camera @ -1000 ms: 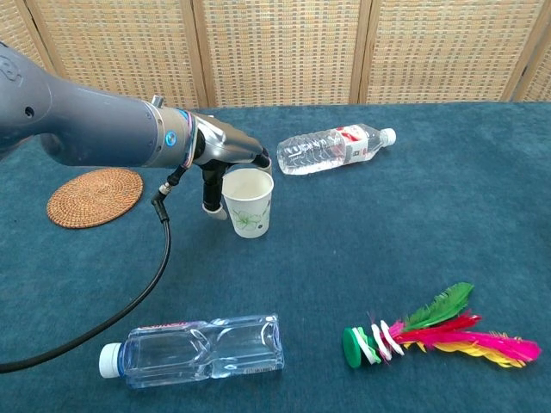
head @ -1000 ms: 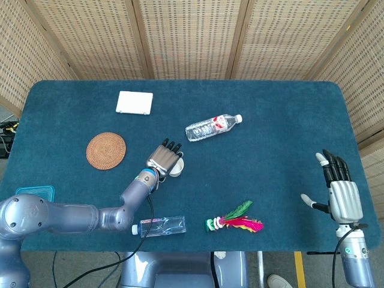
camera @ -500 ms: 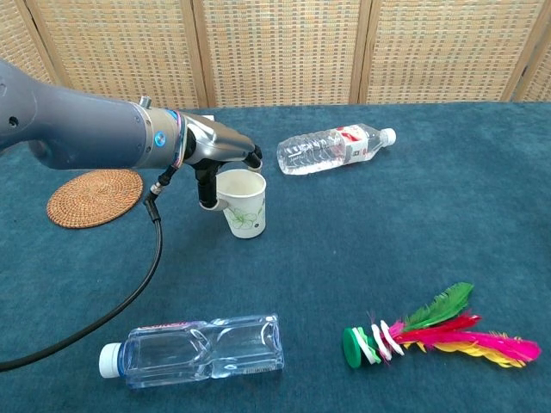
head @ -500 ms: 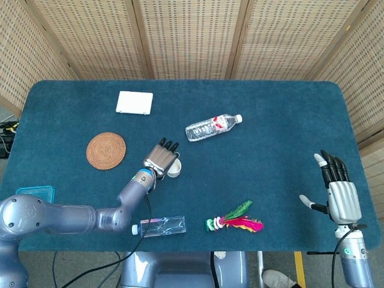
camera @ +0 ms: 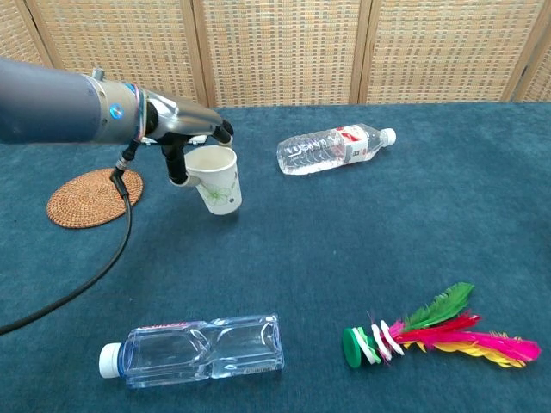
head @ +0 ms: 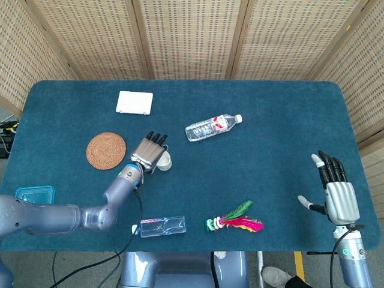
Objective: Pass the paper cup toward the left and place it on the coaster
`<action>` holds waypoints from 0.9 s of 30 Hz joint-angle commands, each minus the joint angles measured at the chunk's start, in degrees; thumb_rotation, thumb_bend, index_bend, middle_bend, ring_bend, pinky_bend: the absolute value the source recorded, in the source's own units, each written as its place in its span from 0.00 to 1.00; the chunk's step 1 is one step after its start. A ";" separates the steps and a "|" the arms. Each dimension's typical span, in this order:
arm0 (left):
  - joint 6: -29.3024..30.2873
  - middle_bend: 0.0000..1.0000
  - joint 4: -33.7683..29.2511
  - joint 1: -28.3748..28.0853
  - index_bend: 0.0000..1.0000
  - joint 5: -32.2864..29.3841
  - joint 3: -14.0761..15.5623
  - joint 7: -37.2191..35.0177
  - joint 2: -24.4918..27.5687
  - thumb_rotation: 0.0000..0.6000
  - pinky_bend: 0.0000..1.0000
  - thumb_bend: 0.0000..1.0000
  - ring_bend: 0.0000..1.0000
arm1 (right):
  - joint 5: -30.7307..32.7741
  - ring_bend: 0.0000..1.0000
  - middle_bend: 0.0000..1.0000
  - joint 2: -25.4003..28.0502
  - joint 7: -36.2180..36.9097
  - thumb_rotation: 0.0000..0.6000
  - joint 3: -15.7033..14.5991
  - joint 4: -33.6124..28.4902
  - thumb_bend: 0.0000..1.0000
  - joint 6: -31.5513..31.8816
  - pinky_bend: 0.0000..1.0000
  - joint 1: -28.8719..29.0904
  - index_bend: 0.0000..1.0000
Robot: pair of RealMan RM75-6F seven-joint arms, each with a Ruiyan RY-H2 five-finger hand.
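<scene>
My left hand (head: 148,152) (camera: 185,138) holds the white paper cup (camera: 215,179) (head: 164,161), which carries a green leaf print and tilts slightly, lifted just off the blue cloth. The round woven coaster (head: 106,150) (camera: 94,196) lies to the left of the cup, a short gap away. My right hand (head: 333,191) hovers open over the table's right front corner with nothing in it; it shows only in the head view.
A water bottle (head: 212,126) (camera: 332,148) lies behind and right of the cup. An empty clear bottle (head: 161,225) (camera: 195,350) and a feathered shuttlecock (head: 235,221) (camera: 439,331) lie near the front edge. A white flat box (head: 134,102) sits at the back left, a teal container (head: 34,194) at the left front edge.
My left hand has carried the paper cup leftward toward the coaster, lifting and tilting it a little. The right hand has barely shifted.
</scene>
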 commanded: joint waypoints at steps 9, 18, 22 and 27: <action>-1.50 0.00 1.38 7.48 0.27 5.02 2.82 -7.35 9.74 1.00 0.00 0.41 0.00 | 0.47 0.00 0.00 -0.28 -2.02 1.00 0.35 -0.53 0.08 -1.08 0.00 -0.12 0.00; -5.68 0.00 9.42 11.84 0.27 5.60 4.81 -11.01 9.76 1.00 0.00 0.41 0.00 | 0.67 0.00 0.00 -0.75 -3.24 1.00 0.47 -0.40 0.08 -1.89 0.00 0.04 0.00; -7.38 0.00 13.13 13.15 0.27 6.19 5.16 -11.96 8.63 1.00 0.00 0.41 0.00 | 0.92 0.00 0.00 -1.02 -3.76 1.00 0.52 -0.28 0.08 -2.44 0.00 0.16 0.00; -9.26 0.00 16.02 14.11 0.27 6.80 5.17 -12.69 7.42 1.00 0.00 0.41 0.00 | 1.04 0.00 0.00 -1.19 -4.23 1.00 0.57 -0.33 0.08 -2.75 0.00 0.18 0.00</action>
